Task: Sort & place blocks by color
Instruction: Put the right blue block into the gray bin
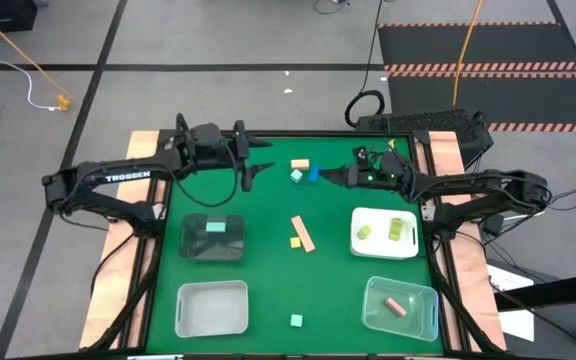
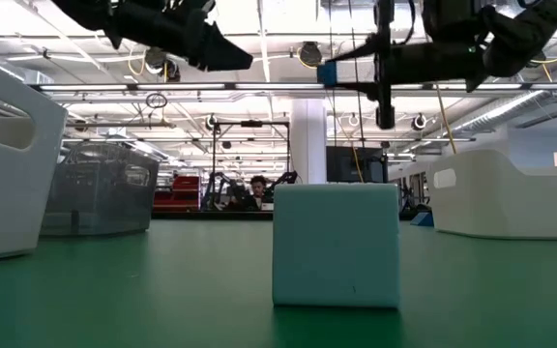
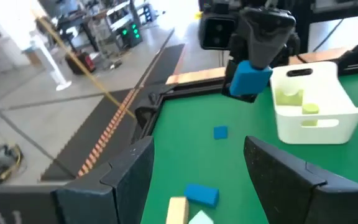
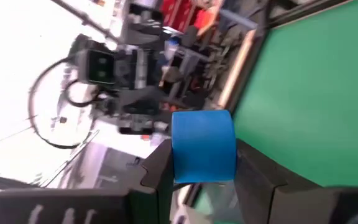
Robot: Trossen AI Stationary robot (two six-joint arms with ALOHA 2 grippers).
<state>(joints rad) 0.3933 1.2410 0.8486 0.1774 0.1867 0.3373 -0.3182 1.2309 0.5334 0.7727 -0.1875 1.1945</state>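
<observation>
From overhead, the right end effector (image 1: 330, 176) hung over the far middle of the green surface (image 1: 268, 270), clamped on a blue block (image 1: 314, 174), while the left end effector (image 1: 258, 157) waited over the far left part with its fingers spread apart and nothing between them. Just beside the held block lay a pale mint cube (image 1: 296, 176) and, farther back, a pale salmon-tan bar (image 1: 300, 163); near the centre a salmon-tan bar (image 1: 303, 233) lay tilted with a small yellow-green block (image 1: 294, 241) touching its side. A white tray (image 1: 358, 240) on the right held yellow-green pieces (image 1: 400, 229), a clear bin (image 1: 426, 316) near the front right held a salmon-tan piece (image 1: 397, 305), a dark tray (image 1: 193, 245) on the left held a mint block (image 1: 215, 228), and a second white bin (image 1: 183, 320) sat at front left, with a mint cube (image 1: 296, 320) alone between the front bins. At table height, that front mint cube (image 2: 336, 244) filled the foreground, both arms overhead, the blue block (image 2: 328, 73) well above the surface. The left wrist camera showed the right end effector (image 3: 251, 81) gripping the blue block (image 3: 251, 78) above the surface, near the white tray (image 3: 319, 127). The right wrist camera showed the blue block (image 4: 203, 146) pinched between its own two fingers (image 4: 157, 168).
</observation>
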